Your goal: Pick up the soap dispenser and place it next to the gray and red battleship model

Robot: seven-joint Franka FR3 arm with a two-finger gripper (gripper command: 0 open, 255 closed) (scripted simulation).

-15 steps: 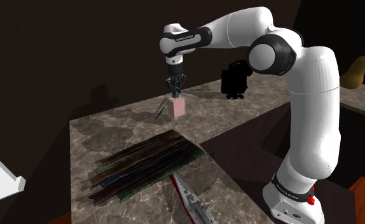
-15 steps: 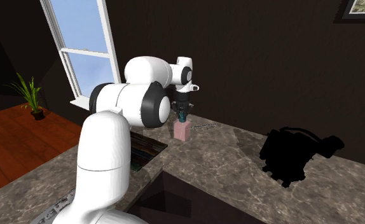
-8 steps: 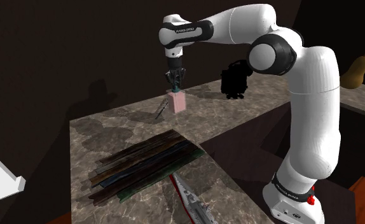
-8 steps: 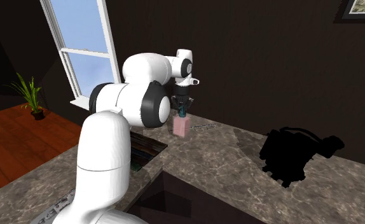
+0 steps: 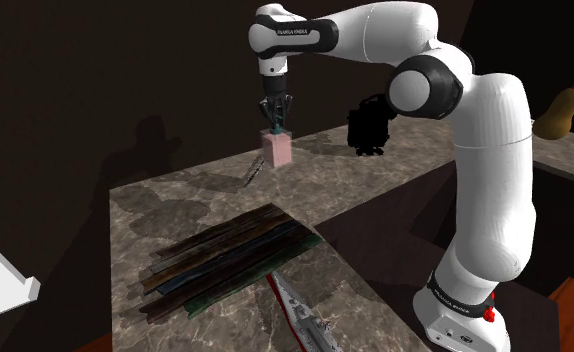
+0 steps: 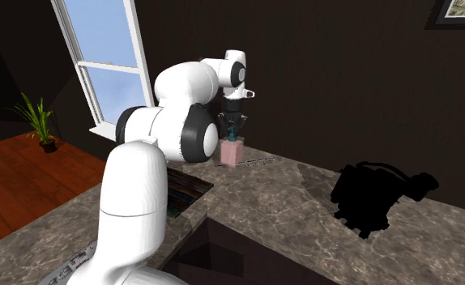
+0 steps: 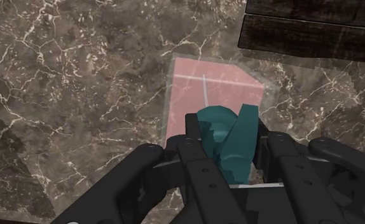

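Observation:
The soap dispenser [image 5: 277, 150] has a clear pink body and a teal pump. It hangs a little above the dark marble counter [image 5: 175, 200], near the far edge. My gripper [image 5: 274, 125] points straight down and is shut on the teal pump [image 7: 229, 137], with the pink body [image 7: 203, 95] below the fingers. In the second exterior view the dispenser [image 6: 232, 152] hangs under the gripper [image 6: 233, 129]. The gray and red battleship model [image 5: 305, 318] lies at the counter's near edge, well apart from the dispenser.
A mat of dark planks [image 5: 230, 255] lies between the dispenser and the ship. A thin metal item [image 5: 253, 172] lies beside the dispenser. A black object [image 5: 370, 128] stands at the shoulder view's right of it. A squash [image 5: 560, 112] sits far right.
The gripper has risen with the dispenser in it, lifting it off the counter; the arm's wrist now sits higher.

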